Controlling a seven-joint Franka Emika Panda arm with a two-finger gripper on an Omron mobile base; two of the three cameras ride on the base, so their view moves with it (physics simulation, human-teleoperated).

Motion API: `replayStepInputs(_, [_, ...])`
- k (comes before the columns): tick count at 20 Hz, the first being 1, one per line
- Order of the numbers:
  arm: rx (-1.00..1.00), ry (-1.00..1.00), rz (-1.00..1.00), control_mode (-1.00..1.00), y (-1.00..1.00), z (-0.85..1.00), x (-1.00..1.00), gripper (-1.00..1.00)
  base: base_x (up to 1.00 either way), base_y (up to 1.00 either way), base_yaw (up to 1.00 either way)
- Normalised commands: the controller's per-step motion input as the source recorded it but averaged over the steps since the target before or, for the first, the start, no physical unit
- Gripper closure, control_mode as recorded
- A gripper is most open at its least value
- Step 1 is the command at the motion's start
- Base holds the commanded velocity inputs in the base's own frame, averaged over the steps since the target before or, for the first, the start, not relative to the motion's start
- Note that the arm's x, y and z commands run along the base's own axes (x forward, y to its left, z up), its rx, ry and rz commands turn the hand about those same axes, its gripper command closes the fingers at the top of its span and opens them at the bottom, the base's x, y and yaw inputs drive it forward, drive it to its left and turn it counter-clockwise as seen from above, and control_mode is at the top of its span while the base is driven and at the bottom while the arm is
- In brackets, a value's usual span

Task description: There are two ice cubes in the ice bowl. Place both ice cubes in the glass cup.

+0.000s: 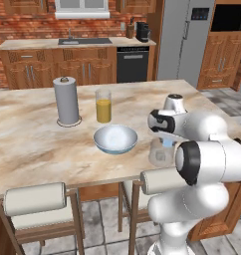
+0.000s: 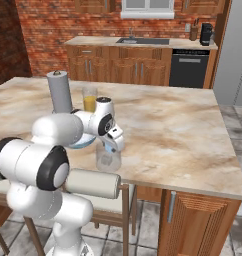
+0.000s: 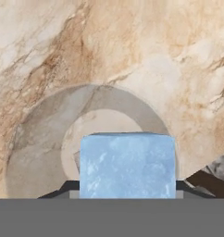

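My gripper [image 3: 127, 190] is shut on a light blue ice cube [image 3: 127, 164], which sits squarely between the dark fingertips. Directly beneath it is the round mouth of the glass cup [image 3: 40, 139], seen from above on the marble counter. From the left base view the blue cube [image 1: 168, 143] hangs just over the rim of the clear cup [image 1: 159, 155], near the counter's front edge. The ice bowl [image 1: 115, 138], pale and glassy, stands to the left of the cup. In the right base view the cup [image 2: 108, 160] is below the hand and the bowl [image 2: 84, 143] is partly hidden behind the arm.
A taller glass of orange juice [image 1: 103, 105] and a paper towel roll on a stand [image 1: 66, 100] stand behind the bowl. Two stools with padded backs [image 1: 35, 198] are tucked under the counter's front edge. The counter stretches wide to the right [image 2: 183, 130].
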Motion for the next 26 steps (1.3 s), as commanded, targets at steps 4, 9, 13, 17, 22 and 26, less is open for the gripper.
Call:
replayStepInputs(4, [0.00, 0.04, 0.00, -1.00, 0.17, 0.00, 0.25, 1.00, 0.00, 0.00, 0.00])
replayStepInputs(9, [-0.01, 0.07, 0.00, -1.00, 0.15, 0.02, 0.02, 1.00, 0.00, 0.00, 0.00])
replayStepInputs(13, [-0.04, 0.04, 0.00, -1.00, 0.25, 0.03, 0.00, 1.00, 0.00, 0.00, 0.00])
replayStepInputs(17, [-0.06, 0.02, 0.00, -1.00, 0.18, -0.08, 0.00, 1.00, 0.00, 0.00, 0.00])
replayStepInputs(22, [-0.07, 0.00, 0.00, -1.00, 0.00, -0.43, 0.00, 1.00, 0.00, 0.00, 0.00])
replayStepInputs(26, [-0.01, 0.00, 0.00, -1.00, -0.10, -0.30, 0.00, 1.00, 0.00, 0.00, 0.00])
